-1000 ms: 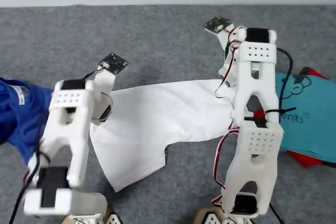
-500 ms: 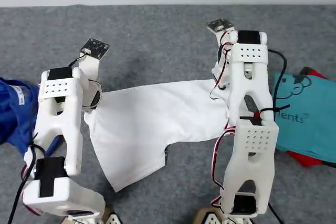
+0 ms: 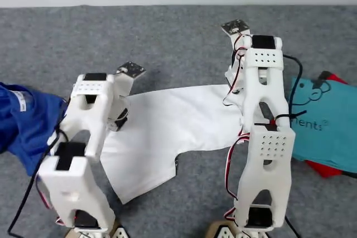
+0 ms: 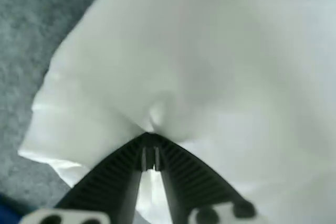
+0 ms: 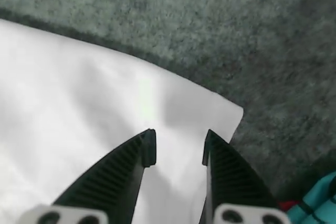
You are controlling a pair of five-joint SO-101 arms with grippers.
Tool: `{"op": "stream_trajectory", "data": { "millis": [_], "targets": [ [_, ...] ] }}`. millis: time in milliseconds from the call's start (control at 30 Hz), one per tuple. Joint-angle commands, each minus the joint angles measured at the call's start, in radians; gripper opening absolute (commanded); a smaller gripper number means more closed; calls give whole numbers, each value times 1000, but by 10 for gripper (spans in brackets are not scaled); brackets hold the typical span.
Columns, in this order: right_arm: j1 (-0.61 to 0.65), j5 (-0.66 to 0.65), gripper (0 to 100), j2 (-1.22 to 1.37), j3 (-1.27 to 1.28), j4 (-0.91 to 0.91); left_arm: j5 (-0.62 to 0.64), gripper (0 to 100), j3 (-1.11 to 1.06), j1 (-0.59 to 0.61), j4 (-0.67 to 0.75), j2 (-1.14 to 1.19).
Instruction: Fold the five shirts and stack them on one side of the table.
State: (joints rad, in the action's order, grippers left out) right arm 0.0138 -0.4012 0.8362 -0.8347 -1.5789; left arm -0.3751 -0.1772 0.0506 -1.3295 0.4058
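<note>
A: Where's the white shirt [image 3: 167,132]?
B: Spread on the worktop [image 3: 167,37], btwn both arms. Left end effector [image 4: 150,150] pinches its edge, cloth puckered at the tips. Prob. to lift for a fold.
A: Other side?
B: Right end effector [image 5: 178,148] parted, nothing held, over the opposite corner. Prob. lining up a grab.

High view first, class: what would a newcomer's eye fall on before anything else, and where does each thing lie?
The white shirt lies spread mid-table between the two white arms. The left gripper is shut on a pinch of its cloth, and the right gripper hangs open over one corner. A blue shirt is bunched beside the left arm, and a teal shirt lies beside the right.
</note>
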Motion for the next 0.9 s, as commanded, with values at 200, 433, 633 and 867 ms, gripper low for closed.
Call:
{"op": "stream_trajectory", "data": {
  "millis": [200, 433, 633, 867],
  "targets": [
    [-33, 12, 147, 28, -44, 47, 40, 6, 377, -8, -230, 342],
    [-50, -51, 147, 110, -44, 223, 40, 6, 483, -6, -301, 416],
    [-47, -87, 147, 116, -98, 389, 40, 6, 483, -6, -301, 416],
    [-36, -87, 147, 111, -252, 259, 40, 6, 483, -6, -301, 416]
  ]
}}
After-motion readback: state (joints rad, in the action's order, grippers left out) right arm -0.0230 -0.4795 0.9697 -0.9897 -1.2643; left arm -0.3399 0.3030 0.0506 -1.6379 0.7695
